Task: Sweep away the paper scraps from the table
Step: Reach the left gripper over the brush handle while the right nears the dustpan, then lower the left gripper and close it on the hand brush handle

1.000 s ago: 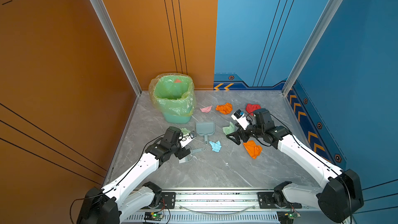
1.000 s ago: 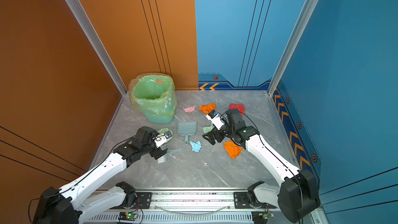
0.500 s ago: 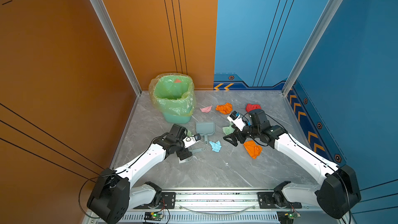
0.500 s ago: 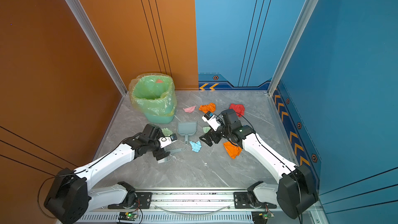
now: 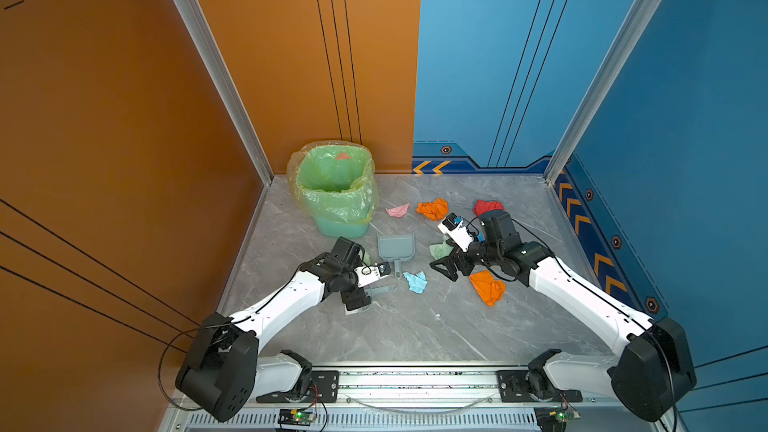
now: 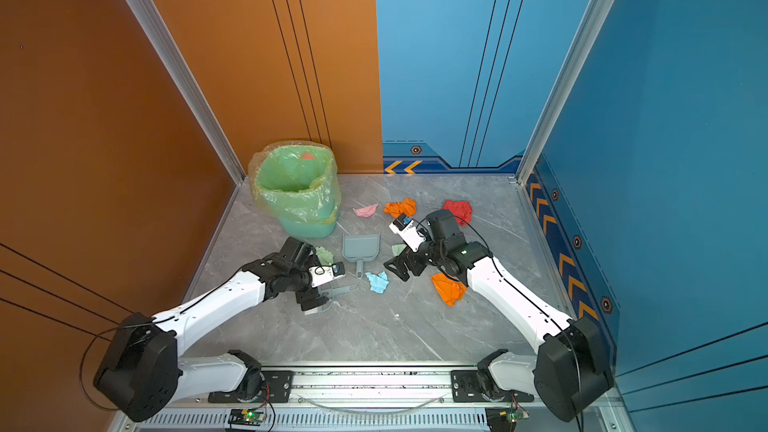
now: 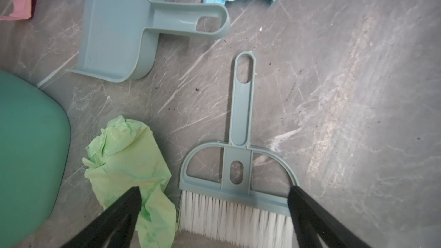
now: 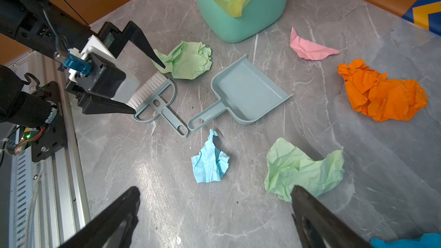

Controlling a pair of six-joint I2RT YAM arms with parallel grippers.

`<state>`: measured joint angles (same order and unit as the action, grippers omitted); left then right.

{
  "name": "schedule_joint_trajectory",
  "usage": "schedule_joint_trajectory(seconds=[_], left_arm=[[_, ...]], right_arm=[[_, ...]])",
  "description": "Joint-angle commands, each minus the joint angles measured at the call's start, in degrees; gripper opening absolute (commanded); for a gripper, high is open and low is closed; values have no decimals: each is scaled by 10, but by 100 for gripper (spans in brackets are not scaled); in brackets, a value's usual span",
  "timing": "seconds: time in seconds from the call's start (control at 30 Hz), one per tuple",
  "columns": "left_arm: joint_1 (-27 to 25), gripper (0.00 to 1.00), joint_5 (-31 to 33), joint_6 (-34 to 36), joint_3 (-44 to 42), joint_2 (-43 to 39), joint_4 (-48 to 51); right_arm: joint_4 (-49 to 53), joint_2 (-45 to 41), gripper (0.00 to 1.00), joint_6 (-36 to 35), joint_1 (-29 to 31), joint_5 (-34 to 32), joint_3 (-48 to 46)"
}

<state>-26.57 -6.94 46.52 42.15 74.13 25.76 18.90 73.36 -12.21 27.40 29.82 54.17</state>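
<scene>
Since the left gripper (image 7: 214, 190) has advanced, brush (image 7: 241, 115) head now between its spread fingers (image 7: 119, 211), grasp seems next; right gripper (image 8: 216, 189) likewise spread, empty, scraps (image 8: 210, 161) unswept.

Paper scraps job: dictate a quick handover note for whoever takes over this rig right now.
Left claw: open, straddling the brush head, not gripping.
Right claw: open, empty, above the table near the light blue scrap and a pale green scrap.
Dustpan lies flat beside the brush; bin stands at the far left.
On the table too: second pale green scrap, pink scrap, far orange scrap, near orange scrap, red scrap.
Done: neither tool gripped, no scrap in the dustpan.
Left: grip brush and dustpan, sweep every scrap, tip into bin.
</scene>
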Motion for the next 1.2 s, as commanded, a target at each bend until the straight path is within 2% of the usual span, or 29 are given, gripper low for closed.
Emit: schedule_joint_trajectory(seconds=[0.0, 0.47, 1.17], left_arm=[[1, 98, -16, 14, 21, 9, 26], [-5, 100, -5, 26, 39, 44, 51], [-12, 91, -2, 30, 57, 96, 73]], right_arm=[[-6, 0, 100, -1, 3, -7, 1], [-5, -15, 100, -6, 3, -22, -10], [-15, -11, 100, -3, 3, -20, -13]])
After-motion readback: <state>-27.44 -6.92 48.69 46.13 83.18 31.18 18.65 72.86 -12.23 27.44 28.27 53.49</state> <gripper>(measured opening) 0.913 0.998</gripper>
